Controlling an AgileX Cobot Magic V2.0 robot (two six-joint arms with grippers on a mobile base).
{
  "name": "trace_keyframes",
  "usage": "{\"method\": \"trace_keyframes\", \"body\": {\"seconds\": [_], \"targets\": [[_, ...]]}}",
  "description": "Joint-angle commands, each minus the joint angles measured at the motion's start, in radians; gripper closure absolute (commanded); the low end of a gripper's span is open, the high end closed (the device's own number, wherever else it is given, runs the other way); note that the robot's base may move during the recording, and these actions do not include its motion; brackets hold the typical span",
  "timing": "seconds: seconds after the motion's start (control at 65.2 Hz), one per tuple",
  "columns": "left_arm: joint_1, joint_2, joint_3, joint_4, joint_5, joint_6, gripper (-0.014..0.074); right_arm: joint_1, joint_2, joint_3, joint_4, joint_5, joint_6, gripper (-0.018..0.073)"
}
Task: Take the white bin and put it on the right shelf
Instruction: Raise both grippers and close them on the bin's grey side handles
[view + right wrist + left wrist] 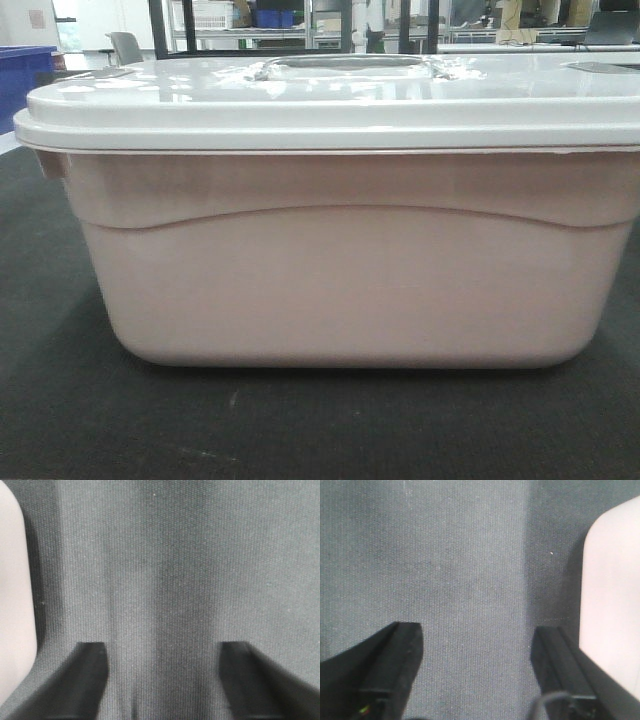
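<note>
The white bin (pixel 340 260), a pale pinkish tub with a glossy white lid (pixel 330 105) and a moulded top handle, fills the front view and stands on a dark fabric surface (pixel 60 400). My left gripper (pixel 477 637) is open and empty over the fabric, with the bin's rounded side (pixel 612 595) just right of its right finger. My right gripper (pixel 162 655) is open and empty over the fabric, with the bin's side (pixel 15 595) to its left. The right shelf is not clearly in view. Neither gripper shows in the front view.
A blue plastic crate (pixel 22 80) stands at the far left behind the bin. Metal racks holding blue and white containers (pixel 270 18), a chair (pixel 125 45) and desks stand in the background.
</note>
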Motion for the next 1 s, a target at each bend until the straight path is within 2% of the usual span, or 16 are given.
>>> {"method": "trace_keyframes", "body": {"seconds": [0.0,0.2,0.368,0.522,0.675,0.767,0.875,0.982], "targets": [[0.002,-0.027,-0.03,-0.024,-0.016,-0.005,0.0206,-0.004,-0.031,-0.043,0.002,-0.003,-0.015,-0.0064],[0.002,-0.027,-0.03,-0.032,-0.02,-0.005,0.0207,-0.004,-0.031,-0.094,0.003,0.016,-0.014,-0.0064],[0.002,-0.027,-0.033,-0.128,-0.024,-0.005,0.0207,-0.004,-0.031,-0.147,0.032,-0.001,-0.015,-0.0064],[0.002,-0.049,-0.078,-0.228,0.002,-0.005,0.0207,-0.006,-0.042,-0.257,0.063,0.073,-0.015,-0.0064],[0.002,-0.079,-0.144,-0.278,-0.002,-0.005,0.0207,-0.006,-0.06,-0.363,0.114,0.087,-0.028,-0.0064],[0.006,-0.079,-0.156,-0.316,0.026,0.028,0.0207,-0.011,-0.058,-0.376,0.195,0.095,-0.076,-0.0064],[0.048,-0.062,-0.137,-0.463,0.05,0.112,0.0207,-0.053,-0.045,-0.356,0.353,0.098,-0.158,-0.0064],[0.111,-0.051,-0.103,-0.604,0.042,0.208,0.0207,-0.133,-0.032,-0.322,0.499,0.112,-0.241,-0.0064]]}}
